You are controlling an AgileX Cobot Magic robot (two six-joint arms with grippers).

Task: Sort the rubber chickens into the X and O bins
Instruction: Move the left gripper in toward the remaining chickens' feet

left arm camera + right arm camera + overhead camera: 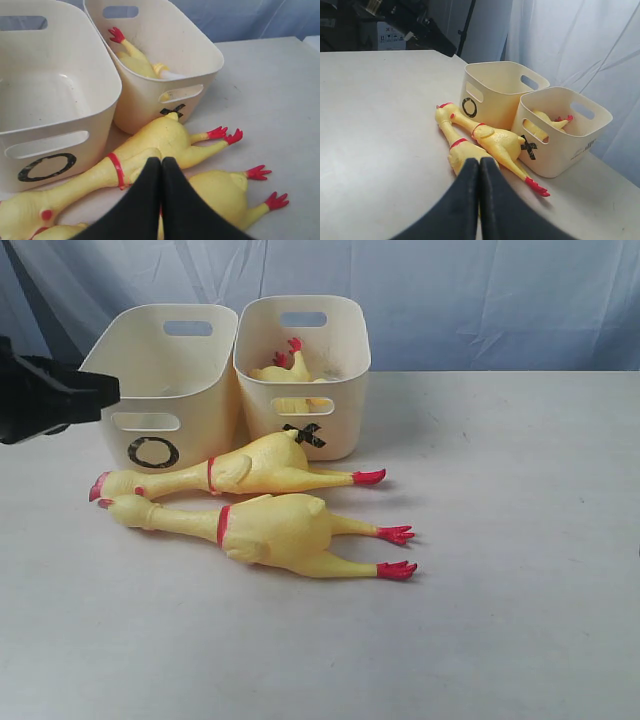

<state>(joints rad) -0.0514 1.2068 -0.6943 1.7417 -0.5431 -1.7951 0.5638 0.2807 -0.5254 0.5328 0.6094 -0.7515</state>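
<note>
Two rubber chickens lie side by side on the table before the bins: the far chicken (250, 468) (150, 145) (497, 142) and the near chicken (270, 530) (225, 192) (462, 150). Another chicken (285, 368) (135, 60) (542, 125) lies inside the X bin (335, 420) (200, 50) (560, 150). The O bin (190, 390) (60, 125) (490, 95) stands beside it and holds nothing I can see. My left gripper (161, 161) hangs shut above the two chickens, and part of that arm (50, 395) shows at the left edge. My right gripper (479, 162) is shut too, hovering away from the chickens.
A white table (500, 590) carries everything. A pale blue cloth backdrop (450, 290) hangs behind the bins. Dark equipment (395, 20) stands beyond the table's far edge in the right wrist view.
</note>
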